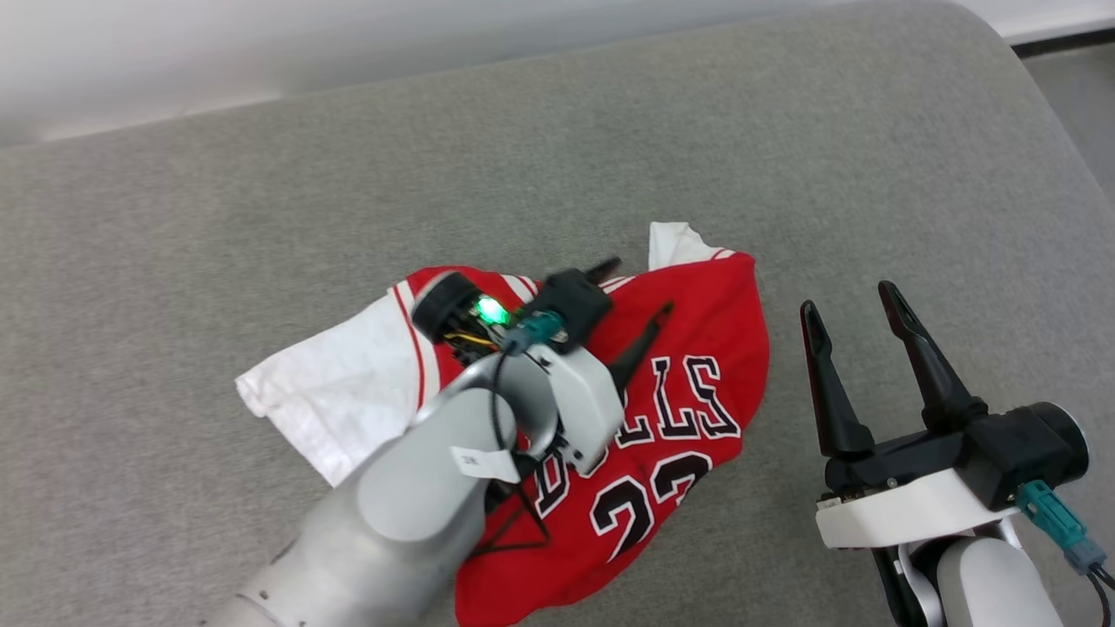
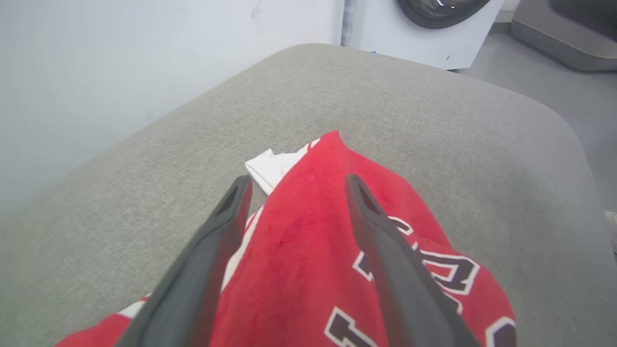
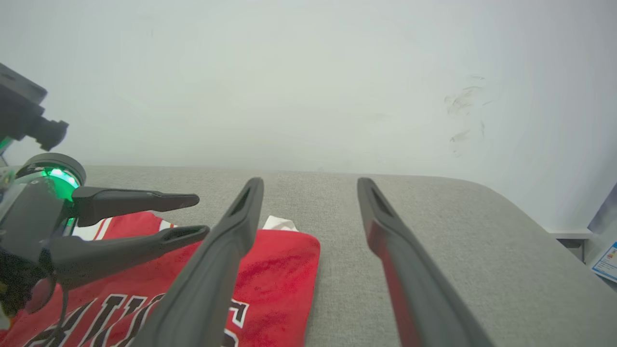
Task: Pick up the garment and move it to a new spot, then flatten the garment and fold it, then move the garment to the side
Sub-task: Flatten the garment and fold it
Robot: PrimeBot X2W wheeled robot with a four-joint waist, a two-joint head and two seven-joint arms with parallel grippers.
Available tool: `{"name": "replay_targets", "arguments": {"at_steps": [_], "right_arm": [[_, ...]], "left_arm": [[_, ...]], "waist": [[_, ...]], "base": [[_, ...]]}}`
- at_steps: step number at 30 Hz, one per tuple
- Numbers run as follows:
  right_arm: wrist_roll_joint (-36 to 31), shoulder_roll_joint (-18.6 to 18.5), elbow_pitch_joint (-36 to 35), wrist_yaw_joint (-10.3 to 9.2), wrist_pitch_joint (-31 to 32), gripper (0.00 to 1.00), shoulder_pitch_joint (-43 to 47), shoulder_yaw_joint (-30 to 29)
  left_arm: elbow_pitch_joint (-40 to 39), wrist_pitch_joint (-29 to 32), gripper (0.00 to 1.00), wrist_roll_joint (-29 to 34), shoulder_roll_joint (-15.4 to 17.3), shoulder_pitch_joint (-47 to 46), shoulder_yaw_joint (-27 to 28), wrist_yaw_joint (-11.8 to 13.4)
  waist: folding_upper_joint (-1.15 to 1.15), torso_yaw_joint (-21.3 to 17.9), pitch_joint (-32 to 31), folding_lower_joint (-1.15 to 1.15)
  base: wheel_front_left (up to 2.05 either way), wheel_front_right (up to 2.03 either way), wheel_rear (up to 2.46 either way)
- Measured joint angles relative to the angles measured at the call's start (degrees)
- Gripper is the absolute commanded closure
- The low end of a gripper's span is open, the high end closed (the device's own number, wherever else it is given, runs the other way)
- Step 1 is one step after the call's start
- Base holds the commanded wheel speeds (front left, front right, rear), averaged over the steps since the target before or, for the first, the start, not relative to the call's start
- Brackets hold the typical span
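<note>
At the left, a white sleeve (image 1: 331,392) lies creased on the grey cushion (image 1: 523,157), a coarse woven upholstery with rounded corners. Our left gripper (image 1: 645,283) hangs over the garment (image 1: 732,348) near its far edge, jaws spread wide and holding nothing. If we close here we may pinch only the top layer of this thin, limp jersey, and it could slip out or drag bunched. The red body lies rumpled mid-cushion. Our right gripper (image 1: 848,296) stands just beside its right edge, wide and empty.
</note>
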Motion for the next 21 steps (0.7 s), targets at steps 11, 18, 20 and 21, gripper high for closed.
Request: {"name": "replay_targets", "arguments": {"at_steps": [11,18,20,21], "right_arm": [[-2.02,0.01,0.66,0.0,0.01,0.0,1.0,-2.09],[-2.38,0.01,0.73,0.0,0.0,0.0,1.69,-3.27],[-2.56,0.01,0.56,0.0,0.0,0.0,2.4,-3.28],[-2.56,0.01,0.53,0.0,0.0,0.0,2.51,-3.33]], "left_arm": [[-5.23,-8.91,0.0,-1.66,8.49,2.4,9.67,6.87],[-15.79,-9.56,0.0,-3.23,17.12,13.24,18.41,11.5],[-24.16,-9.71,0.0,-3.16,19.57,22.22,23.04,14.29],[-25.84,-9.71,0.0,-3.2,19.69,24.81,23.82,14.77]], "waist": [[0.0,5.86,-4.78,0.0],[0.0,8.66,-8.23,0.0],[0.0,9.49,-9.42,-0.01],[0.0,9.56,-9.64,-0.01]], "base": [[0.0,0.0,0.0],[0.0,0.0,0.0],[0.0,0.0,0.0],[0.0,0.0,0.0]]}}
